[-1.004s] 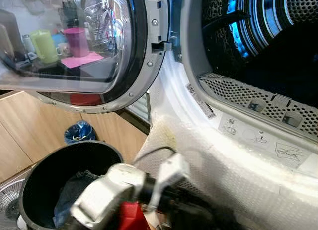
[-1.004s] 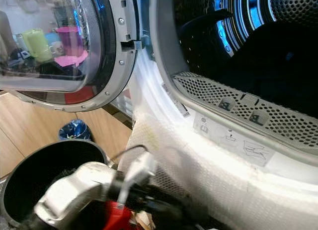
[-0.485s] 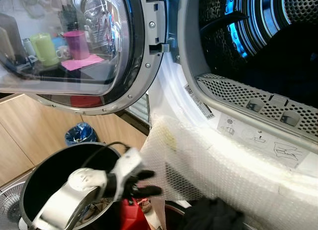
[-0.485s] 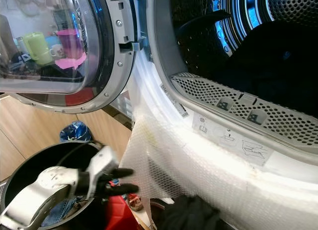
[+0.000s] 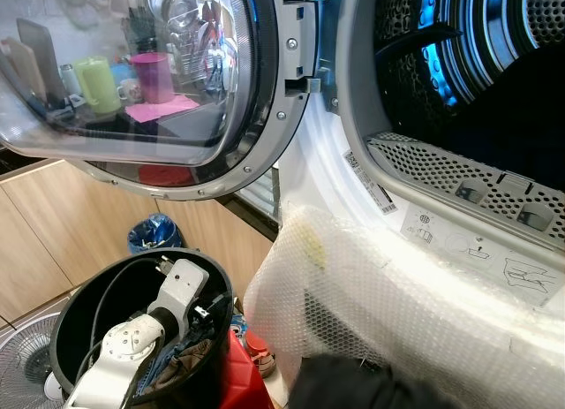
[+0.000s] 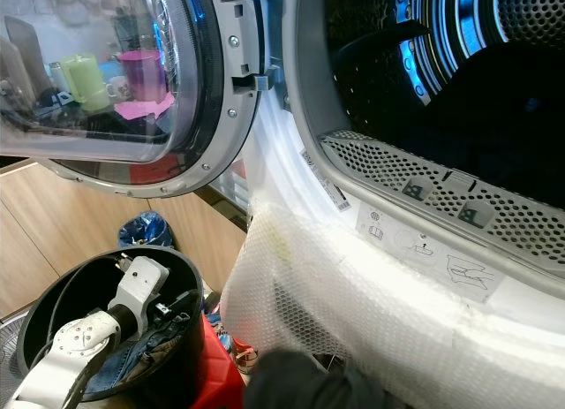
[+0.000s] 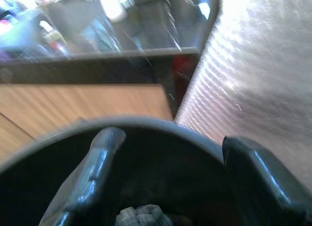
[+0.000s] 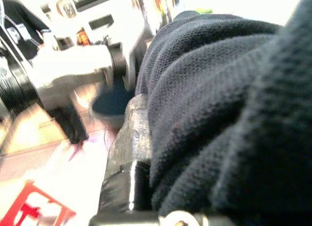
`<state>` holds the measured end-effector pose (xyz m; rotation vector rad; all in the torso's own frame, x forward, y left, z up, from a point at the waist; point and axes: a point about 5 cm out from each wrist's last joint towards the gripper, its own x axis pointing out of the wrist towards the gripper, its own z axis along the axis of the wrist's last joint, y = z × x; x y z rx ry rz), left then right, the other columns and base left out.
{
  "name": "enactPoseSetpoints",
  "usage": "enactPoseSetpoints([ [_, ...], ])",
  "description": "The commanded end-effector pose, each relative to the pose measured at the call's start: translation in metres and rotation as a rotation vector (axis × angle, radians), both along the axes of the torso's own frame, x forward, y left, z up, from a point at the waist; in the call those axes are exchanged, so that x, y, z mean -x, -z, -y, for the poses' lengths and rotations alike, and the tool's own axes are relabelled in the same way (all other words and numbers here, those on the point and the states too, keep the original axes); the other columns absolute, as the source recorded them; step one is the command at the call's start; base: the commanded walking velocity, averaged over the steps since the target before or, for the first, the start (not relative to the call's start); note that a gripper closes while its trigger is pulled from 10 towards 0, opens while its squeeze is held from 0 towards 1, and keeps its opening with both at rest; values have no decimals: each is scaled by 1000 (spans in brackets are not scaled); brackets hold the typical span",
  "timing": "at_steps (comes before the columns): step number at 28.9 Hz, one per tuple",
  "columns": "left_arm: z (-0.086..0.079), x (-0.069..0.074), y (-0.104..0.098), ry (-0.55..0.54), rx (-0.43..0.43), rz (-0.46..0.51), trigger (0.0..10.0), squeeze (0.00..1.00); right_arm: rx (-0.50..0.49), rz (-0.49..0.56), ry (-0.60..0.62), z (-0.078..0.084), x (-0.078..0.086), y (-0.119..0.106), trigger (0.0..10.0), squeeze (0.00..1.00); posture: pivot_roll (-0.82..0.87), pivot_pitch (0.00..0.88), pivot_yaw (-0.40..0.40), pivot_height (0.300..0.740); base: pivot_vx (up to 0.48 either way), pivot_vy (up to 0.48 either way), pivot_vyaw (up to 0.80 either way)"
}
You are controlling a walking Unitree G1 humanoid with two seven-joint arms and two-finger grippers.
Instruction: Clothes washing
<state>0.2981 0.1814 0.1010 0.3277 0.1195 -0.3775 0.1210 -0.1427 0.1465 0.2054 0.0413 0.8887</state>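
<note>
The washing machine's drum (image 5: 494, 82) gapes dark at the upper right, its round glass door (image 5: 159, 82) swung open to the left. Below the door stands a black bucket (image 5: 79, 294) holding denim clothes (image 6: 132, 356). My left gripper (image 5: 194, 329) reaches down inside the bucket. In the left wrist view its fingers (image 7: 95, 172) stand wide open above a plaid cloth (image 7: 139, 216). A dark knitted garment (image 5: 371, 387) shows at the bottom edge. In the right wrist view that garment (image 8: 219, 104) drapes over my right gripper's finger (image 8: 129, 153).
Bubble wrap (image 5: 397, 303) covers the machine's front below the drum opening. A red object (image 5: 238, 378) lies beside the bucket. A blue bag (image 5: 152, 232) sits by the wooden cabinets (image 5: 53, 241), and a fan (image 5: 22, 369) is at the lower left.
My left arm has swung from in front of the bubble wrap down into the bucket. The dark garment has come up at the bottom edge. The camera has shifted slightly.
</note>
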Motion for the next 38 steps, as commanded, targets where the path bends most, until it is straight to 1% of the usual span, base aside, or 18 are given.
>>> enactPoseSetpoints([
  [1,-2,-4,-2,-26,-17,34,10000,0,-41,115,9,-1,-3,-30,0,0,102,27,24,740,0,0,0],
  [2,-1,-4,-2,-25,-16,37,10000,0,-50,132,10,-1,-4,-36,0,0,102,27,23,740,0,0,0],
  [4,4,-5,1,-18,-9,40,10000,0,-127,296,-24,-5,-6,-73,0,0,103,27,17,740,0,0,0],
  [7,6,-6,2,-15,-10,48,10000,0,-165,373,-34,-5,-6,-91,0,0,103,29,13,740,0,0,0],
  [10,9,-7,4,-17,-1,53,10000,0,-264,554,-23,-1,-12,-130,0,0,98,32,10,740,0,0,0],
  [12,10,-7,5,-22,3,56,10000,0,-334,661,21,5,-24,-160,0,0,94,32,9,740,0,0,0],
  [16,15,-8,8,-19,6,58,10000,0,-402,762,44,14,-43,-199,0,0,86,28,1,740,0,0,0],
  [17,15,-8,8,-19,6,58,10000,0,-402,762,44,14,-43,-199,0,0,86,28,1,740,0,0,0],
  [20,17,-9,9,-16,9,61,10000,0,-429,812,22,14,-56,-224,0,0,87,26,-5,740,0,0,0],
  [24,21,-11,11,-14,18,57,10000,0,-467,864,50,19,-82,-264,0,0,60,20,-4,740,0,0,0],
  [25,22,-11,11,-13,19,57,10000,0,-472,864,52,20,-84,-267,0,0,60,20,-4,740,0,0,0],
  [27,24,-12,12,-15,24,52,10000,0,-459,858,81,22,-100,-279,0,0,54,17,-6,740,0,0,0],
  [29,24,-12,12,-14,25,52,10000,0,-454,856,81,22,-102,-281,0,0,54,17,-6,740,0,0,0],
  [30,25,-12,12,-13,29,52,10000,0,-441,853,104,23,-112,-288,0,0,48,17,-6,740,0,0,0],
  [31,28,-13,13,-10,31,52,10000,0,-417,818,195,27,-135,-305,0,0,41,13,-9,740,0,0,0],
  [32,28,-13,13,-10,31,52,10000,0,-417,818,195,27,-135,-305,0,0,41,13,-9,740,0,0,0],
  [37,34,-13,18,3,36,35,10000,0,-368,762,398,41,-185,-347,0,0,31,14,-8,740,0,0,0],
  [38,34,-13,18,3,36,35,10000,0,-368,762,398,41,-185,-347,0,0,31,14,-8,740,0,0,0],
])
